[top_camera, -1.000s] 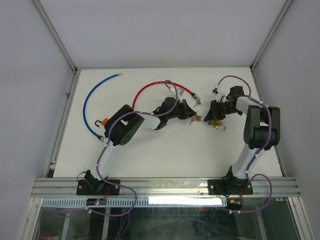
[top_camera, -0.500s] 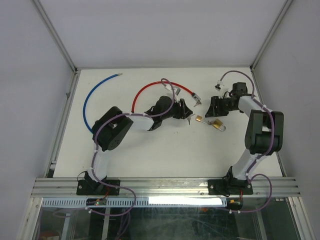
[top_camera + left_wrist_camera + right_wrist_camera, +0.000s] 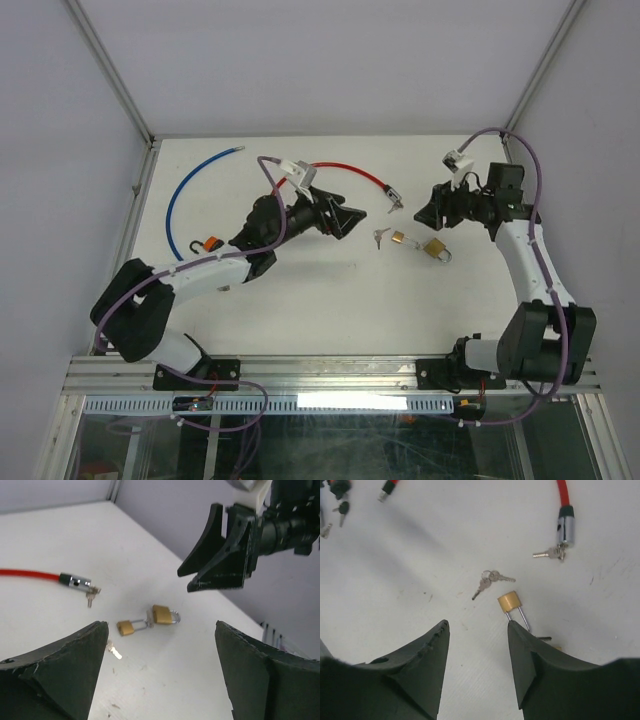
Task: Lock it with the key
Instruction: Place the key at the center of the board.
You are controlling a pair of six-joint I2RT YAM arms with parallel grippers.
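Note:
Two brass padlocks lie end to end on the white table: a long-shackle padlock (image 3: 400, 238) (image 3: 125, 627) (image 3: 509, 601) and a wider padlock (image 3: 436, 250) (image 3: 162, 614). A small bunch of keys (image 3: 378, 237) (image 3: 487, 580) rests just left of them; in the left wrist view one key (image 3: 115, 652) pokes out beside my finger. My left gripper (image 3: 350, 218) (image 3: 159, 627) hangs open to the left of the keys, holding nothing. My right gripper (image 3: 428, 217) (image 3: 477, 625) is open above and right of the padlocks, also holding nothing. Its right finger hides the wider padlock in the right wrist view.
A red cable lock (image 3: 340, 167) ends in a chrome head (image 3: 393, 200) (image 3: 75, 581) (image 3: 565, 527) with a key in it, behind the padlocks. A blue cable (image 3: 180, 200) and an orange-topped lock (image 3: 208, 243) lie at the left. More keys (image 3: 340, 505) lie farther left.
Both grippers have opened and drawn away from the padlocks, the left one up and to the left, the right one up. The padlocks and keys now lie free on the table.

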